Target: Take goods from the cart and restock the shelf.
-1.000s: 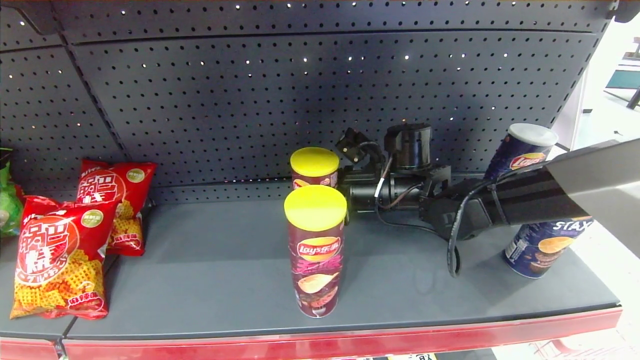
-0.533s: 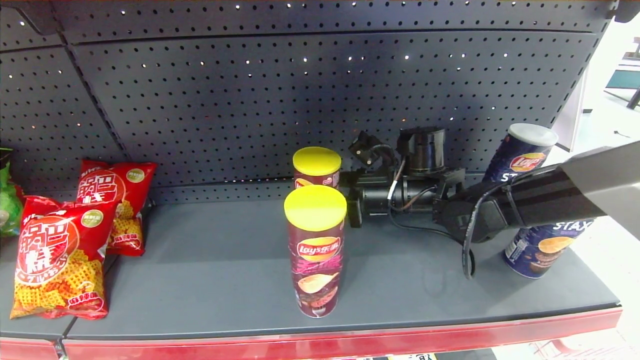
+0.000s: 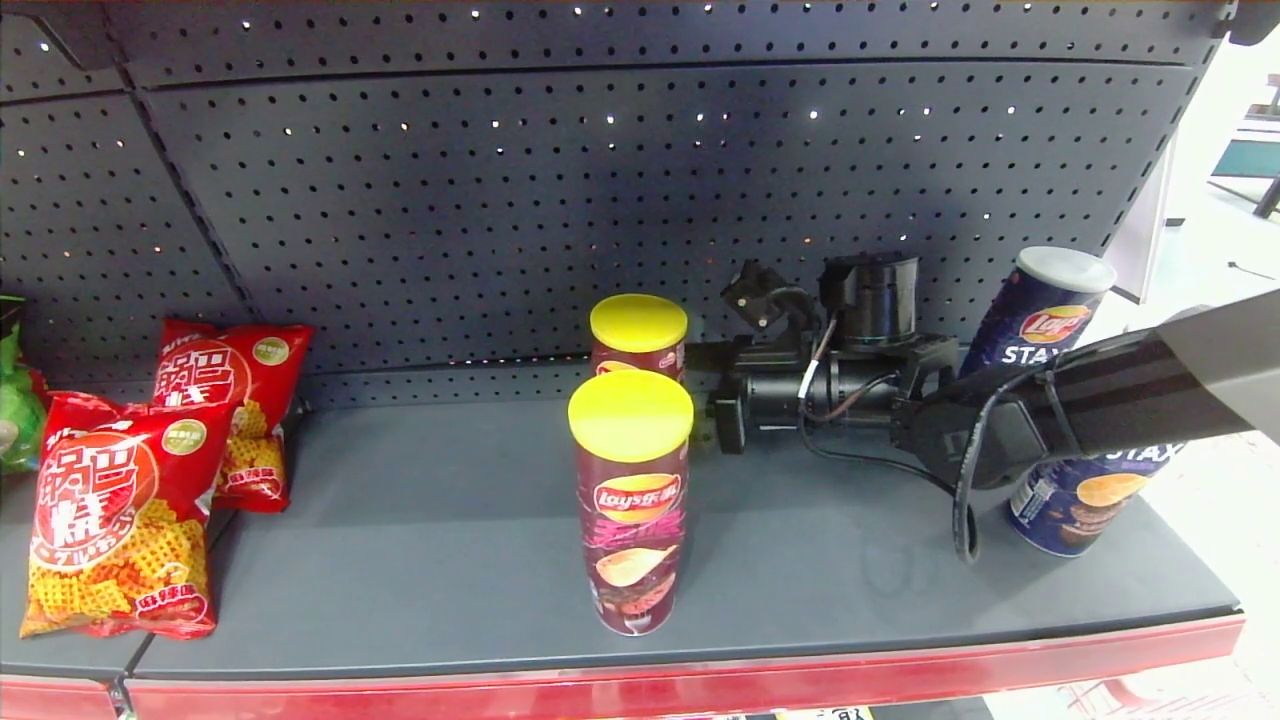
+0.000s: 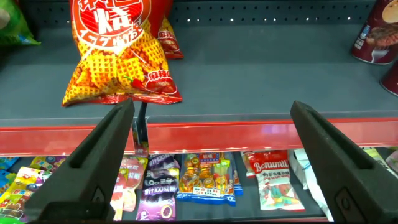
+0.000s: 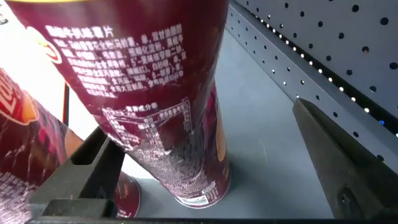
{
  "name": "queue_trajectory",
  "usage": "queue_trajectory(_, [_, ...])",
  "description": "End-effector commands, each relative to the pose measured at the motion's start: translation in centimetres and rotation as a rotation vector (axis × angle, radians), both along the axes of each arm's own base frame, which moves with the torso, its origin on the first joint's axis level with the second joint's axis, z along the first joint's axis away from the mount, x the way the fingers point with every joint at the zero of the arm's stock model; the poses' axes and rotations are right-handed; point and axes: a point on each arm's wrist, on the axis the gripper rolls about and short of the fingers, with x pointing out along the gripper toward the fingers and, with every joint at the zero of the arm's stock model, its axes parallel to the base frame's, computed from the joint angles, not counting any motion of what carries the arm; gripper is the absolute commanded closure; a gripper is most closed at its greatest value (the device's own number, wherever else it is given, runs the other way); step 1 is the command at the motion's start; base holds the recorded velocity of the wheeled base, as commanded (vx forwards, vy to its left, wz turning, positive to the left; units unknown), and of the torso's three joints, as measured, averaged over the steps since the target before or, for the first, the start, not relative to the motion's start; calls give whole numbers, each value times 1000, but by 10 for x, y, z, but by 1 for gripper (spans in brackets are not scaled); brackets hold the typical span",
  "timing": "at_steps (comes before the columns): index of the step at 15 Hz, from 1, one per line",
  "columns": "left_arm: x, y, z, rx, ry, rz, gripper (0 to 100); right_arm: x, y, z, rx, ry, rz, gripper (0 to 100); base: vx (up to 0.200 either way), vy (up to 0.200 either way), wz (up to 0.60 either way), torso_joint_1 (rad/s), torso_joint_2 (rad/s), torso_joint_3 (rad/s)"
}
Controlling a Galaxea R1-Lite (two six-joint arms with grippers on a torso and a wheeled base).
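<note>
Landmark: front maroon can (image 3: 630, 510), yellow lid, upright near the front edge of the shelf (image 3: 420, 540).

Far left of it, green bag (image 3: 12, 410) at the frame edge. Next, front red snack bag (image 3: 115, 520), leaning upright, and rear red snack bag (image 3: 235, 400) just behind it, touching. Both are well left of the front maroon can.

Left gripper (image 4: 217, 155): left of the can and lower, out in front of the shelf's red lip (image 4: 211, 130), fingers wide apart, nothing between them. Candy packets (image 4: 205, 180) sit on the tier under the lip.

Rear maroon can (image 3: 638, 335): directly behind the front maroon can, upright, near the pegboard (image 3: 500, 200).

Right gripper (image 3: 722, 420): behind and just right of the front maroon can, level with the rear maroon can (image 5: 168, 99), pointing at it. Fingers apart, not clamped; the rear maroon can stands free on the shelf in front of them.

Well right of the front maroon can, two blue cans: rear blue can (image 3: 1045, 305), tilted, and front blue can (image 3: 1085, 495), partly hidden by the right arm.
</note>
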Motion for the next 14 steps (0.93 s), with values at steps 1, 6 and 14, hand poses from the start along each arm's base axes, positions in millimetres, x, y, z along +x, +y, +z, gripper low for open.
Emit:
queue_trajectory(1, [0, 0, 0, -1, 1, 0, 0, -2, -2, 2, 1, -5, -1, 0, 0, 0, 0, 0, 0, 0])
queue_trajectory(6, [0, 0, 0, -1, 1, 0, 0, -1, -7, 1, -2, -4, -13, 0, 0, 0, 0, 0, 0, 0])
queue_trajectory(14, [0, 0, 0, -1, 1, 0, 0, -4, -15, 2, -5, -12, -23, 0, 0, 0, 0, 0, 0, 0])
